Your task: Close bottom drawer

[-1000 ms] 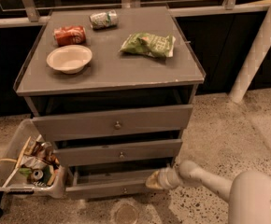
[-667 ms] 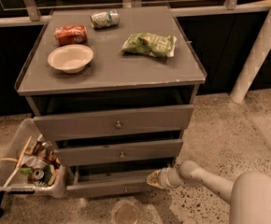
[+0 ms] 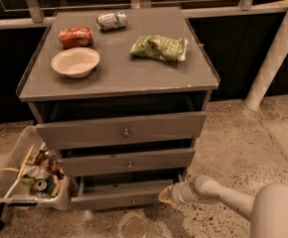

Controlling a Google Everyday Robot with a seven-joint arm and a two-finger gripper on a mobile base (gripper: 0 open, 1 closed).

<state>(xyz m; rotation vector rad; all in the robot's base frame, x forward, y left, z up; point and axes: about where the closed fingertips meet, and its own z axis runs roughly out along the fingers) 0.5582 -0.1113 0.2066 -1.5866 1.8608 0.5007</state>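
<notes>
The bottom drawer [image 3: 119,200] is the lowest of three grey drawers and stands pulled out a little, with a small round knob [image 3: 133,201] on its slim front. My gripper [image 3: 166,195] is low at the right end of that front panel, touching or almost touching it, at the end of my pale arm [image 3: 218,192]. The middle drawer [image 3: 129,161] and top drawer [image 3: 121,130] above are also slightly out.
On the cabinet top [image 3: 114,78] lie a white bowl [image 3: 75,62], a red can [image 3: 76,36], a silver can [image 3: 111,20] and a green chip bag [image 3: 159,47]. A clear bin of trash [image 3: 30,175] sits left of the drawers. A white post [image 3: 275,48] stands at the right.
The view is the same. My gripper stays at the right end of the bottom drawer's front; the drawer's position looks about the same.
</notes>
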